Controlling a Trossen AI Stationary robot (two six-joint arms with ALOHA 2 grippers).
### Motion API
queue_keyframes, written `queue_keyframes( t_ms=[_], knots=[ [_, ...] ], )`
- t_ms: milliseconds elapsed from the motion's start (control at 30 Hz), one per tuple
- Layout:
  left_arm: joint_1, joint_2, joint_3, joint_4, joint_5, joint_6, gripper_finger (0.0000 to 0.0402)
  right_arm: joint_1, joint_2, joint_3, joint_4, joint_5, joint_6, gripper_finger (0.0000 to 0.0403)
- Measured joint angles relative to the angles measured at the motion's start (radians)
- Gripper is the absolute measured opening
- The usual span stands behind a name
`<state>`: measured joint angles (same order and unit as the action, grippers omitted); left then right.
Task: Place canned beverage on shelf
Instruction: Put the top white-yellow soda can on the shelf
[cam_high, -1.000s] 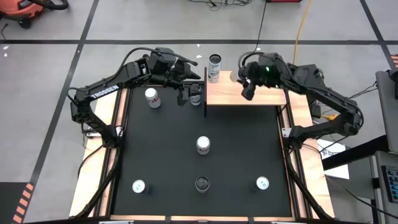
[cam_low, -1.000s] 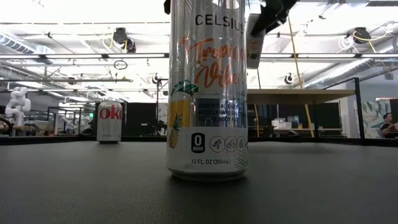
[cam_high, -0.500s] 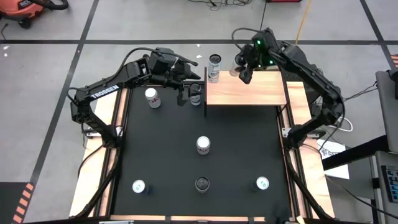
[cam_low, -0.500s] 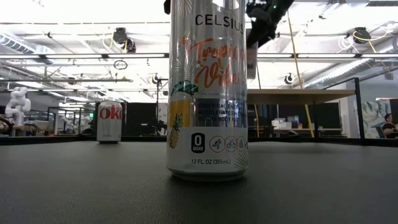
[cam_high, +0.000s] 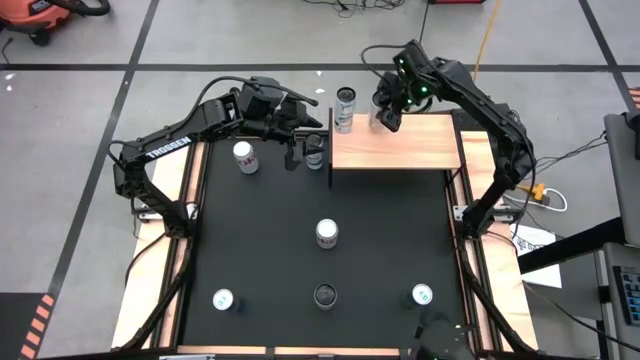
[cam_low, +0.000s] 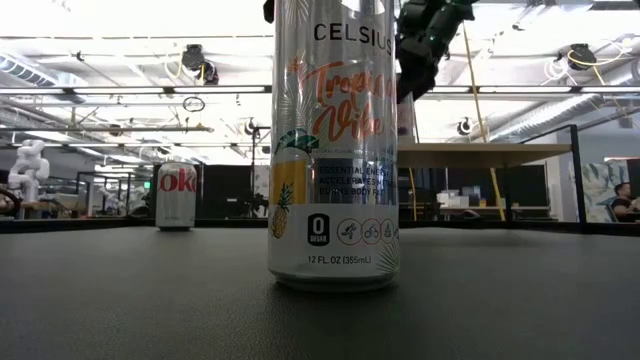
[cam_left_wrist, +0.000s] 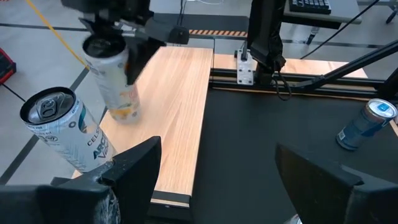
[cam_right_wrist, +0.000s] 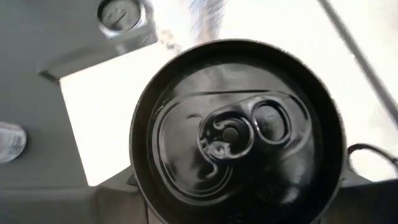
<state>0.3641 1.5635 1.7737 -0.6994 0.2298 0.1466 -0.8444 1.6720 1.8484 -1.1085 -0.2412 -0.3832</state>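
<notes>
The light-wood shelf (cam_high: 395, 155) stands at the mat's far right. My right gripper (cam_high: 388, 108) is over the shelf's far edge, shut on a pale canned beverage (cam_left_wrist: 115, 84) whose dark top (cam_right_wrist: 236, 134) fills the right wrist view. A second can (cam_high: 346, 105) stands on its base on the shelf's far left corner. My left gripper (cam_high: 305, 150) hangs open in the air beside the shelf's left edge, above another can (cam_high: 315, 152). Its fingers (cam_left_wrist: 140, 165) hold nothing. My right gripper holds the can by its upper end (cam_left_wrist: 106, 53), coming from above and slanting down. The gripper's body hides where the fingers meet the wall. The can hangs tilted below it, its lower end (cam_left_wrist: 124, 113) close over the shelf board; whether it touches the board, I cannot tell.
Several more cans stand on the black mat (cam_high: 380, 260): one at its middle (cam_high: 327, 233), one at the far left (cam_high: 246, 157), three along the near edge. In the low view a tall Celsius can (cam_low: 333, 150) stands close in front, a Diet Coke can (cam_low: 177, 195) behind.
My right gripper has carried the can from above the shelf's middle toward the table's far edge and a little left, nearer the can on the corner. It has tipped further downward and stays shut on the can.
</notes>
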Motion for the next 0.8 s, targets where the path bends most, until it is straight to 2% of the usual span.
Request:
queue_keyframes(
  t_ms=[600,800],
  knots=[
    [0.0,0.0,0.0,0.0,0.0,0.0,0.0318,-0.006,0.01,0.002,0.042,0.0,0.011,0.0213],
    [0.0,0.0,0.0,0.0,0.0,0.0,0.0318,-0.006,0.01,0.002,0.038,-0.001,0.024,0.0234]
  ],
)
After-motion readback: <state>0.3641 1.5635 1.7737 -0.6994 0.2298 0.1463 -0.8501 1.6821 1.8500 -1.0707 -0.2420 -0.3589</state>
